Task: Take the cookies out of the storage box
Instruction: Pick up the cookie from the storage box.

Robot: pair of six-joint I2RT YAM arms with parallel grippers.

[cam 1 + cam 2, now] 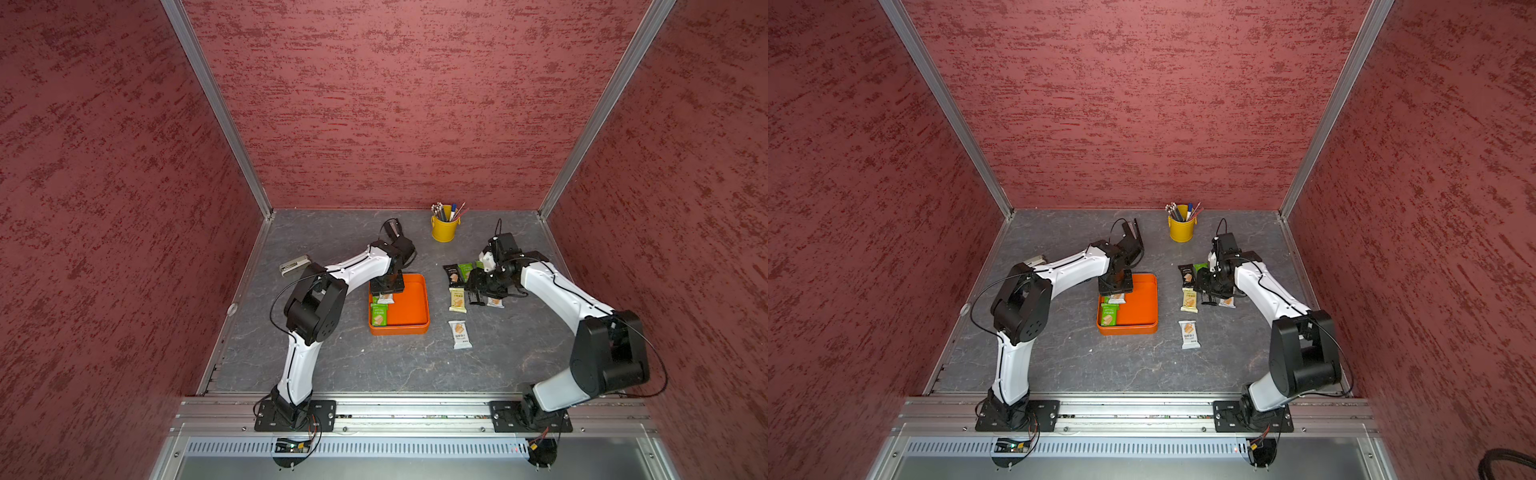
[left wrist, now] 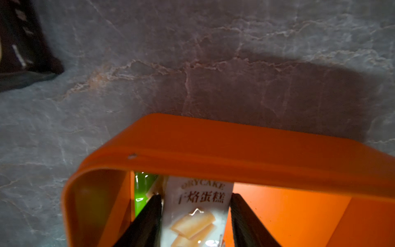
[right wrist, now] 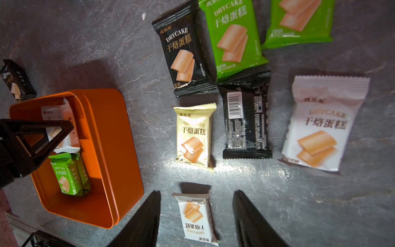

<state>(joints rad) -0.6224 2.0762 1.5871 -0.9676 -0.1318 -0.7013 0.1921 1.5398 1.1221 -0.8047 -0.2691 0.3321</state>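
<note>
As the left hand [image 2: 195, 195] was closing around a white packet [image 2: 196, 216] inside the storage box [image 1: 415, 309], a green packet [image 1: 379, 314] just beside it, the other cookies [image 1: 457, 300] lay on the bench [image 1: 332, 365] right of the box, the right hand [image 3: 197, 192] half-wide above them.

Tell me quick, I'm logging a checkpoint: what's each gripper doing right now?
Left gripper: closing around a white cookie packet in the orange storage box.
Right gripper: open, holding nothing.
</note>
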